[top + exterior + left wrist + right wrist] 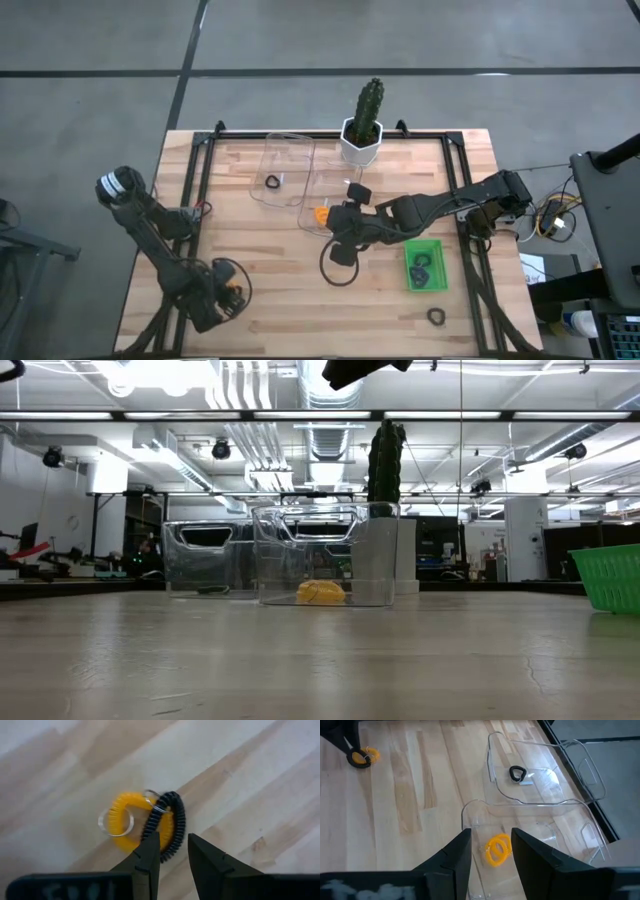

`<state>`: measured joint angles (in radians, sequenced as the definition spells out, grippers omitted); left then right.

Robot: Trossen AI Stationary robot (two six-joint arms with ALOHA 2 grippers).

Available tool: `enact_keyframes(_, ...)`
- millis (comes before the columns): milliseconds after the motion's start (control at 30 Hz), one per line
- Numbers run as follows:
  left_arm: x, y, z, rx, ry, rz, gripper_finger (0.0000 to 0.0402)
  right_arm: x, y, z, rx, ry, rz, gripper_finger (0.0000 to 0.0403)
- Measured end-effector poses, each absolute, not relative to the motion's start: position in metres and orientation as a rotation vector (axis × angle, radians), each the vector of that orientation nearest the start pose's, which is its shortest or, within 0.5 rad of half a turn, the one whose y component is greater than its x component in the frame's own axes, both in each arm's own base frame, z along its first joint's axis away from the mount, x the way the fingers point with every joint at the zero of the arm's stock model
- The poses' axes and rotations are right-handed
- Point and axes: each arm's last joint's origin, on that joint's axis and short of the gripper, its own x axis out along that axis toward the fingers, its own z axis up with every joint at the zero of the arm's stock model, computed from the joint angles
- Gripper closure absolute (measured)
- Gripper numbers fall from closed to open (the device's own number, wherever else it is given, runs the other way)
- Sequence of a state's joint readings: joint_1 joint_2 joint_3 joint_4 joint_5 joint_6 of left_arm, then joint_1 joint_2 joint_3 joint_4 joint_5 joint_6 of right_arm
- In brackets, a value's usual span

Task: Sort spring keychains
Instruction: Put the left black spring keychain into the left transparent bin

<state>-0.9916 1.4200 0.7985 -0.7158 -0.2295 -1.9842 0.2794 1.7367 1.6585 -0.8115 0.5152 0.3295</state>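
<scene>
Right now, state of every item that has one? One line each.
Left tool: open, poised over an orange keychain and black keychain lying linked on the table.
Right tool: open, empty, above the near clear bin.
Near clear bin: holds two orange coils.
Far clear bin: holds one black coil.

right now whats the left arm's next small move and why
Probably lower the left gripper and close on the black keychain. Its jaws are open just above the black coil, which lies against an orange keychain on the table. The two look linked by a ring, so they may lift together.
</scene>
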Motion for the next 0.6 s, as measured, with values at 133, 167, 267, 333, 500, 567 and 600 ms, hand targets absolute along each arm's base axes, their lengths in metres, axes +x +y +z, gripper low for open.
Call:
enact_keyframes(133,0.135,-0.195,0.168,-0.974,1.155,0.55,0.0309,0.361,0.089,0.332,-0.033,0.77,-0.351,0.0268)
enact_keyframes(167,0.135,-0.195,0.166,-0.984,1.154,0.546,0.0309,0.361,0.089,0.332,-0.033,0.77,-0.351,0.0267)
enact_keyframes(267,0.135,-0.194,0.164,-1.023,1.149,0.577,0.0309,0.361,0.089,0.332,-0.033,0.77,-0.351,0.0266)
enact_keyframes(333,0.134,-0.194,0.163,-1.046,1.144,0.598,0.0309,0.361,0.089,0.332,-0.033,0.77,-0.351,0.0268)
enact_keyframes(500,0.135,-0.195,0.165,-1.053,1.142,0.588,0.0309,0.361,0.089,0.332,-0.033,0.77,-0.351,0.0273)
enact_keyframes(567,0.136,-0.196,0.166,-1.059,1.137,0.582,0.0309,0.361,0.089,0.332,-0.034,0.77,-0.351,0.0275)
enact_keyframes(600,0.136,-0.196,0.166,-1.059,1.129,0.581,0.0309,0.361,0.089,0.332,-0.034,0.77,-0.351,0.0275)
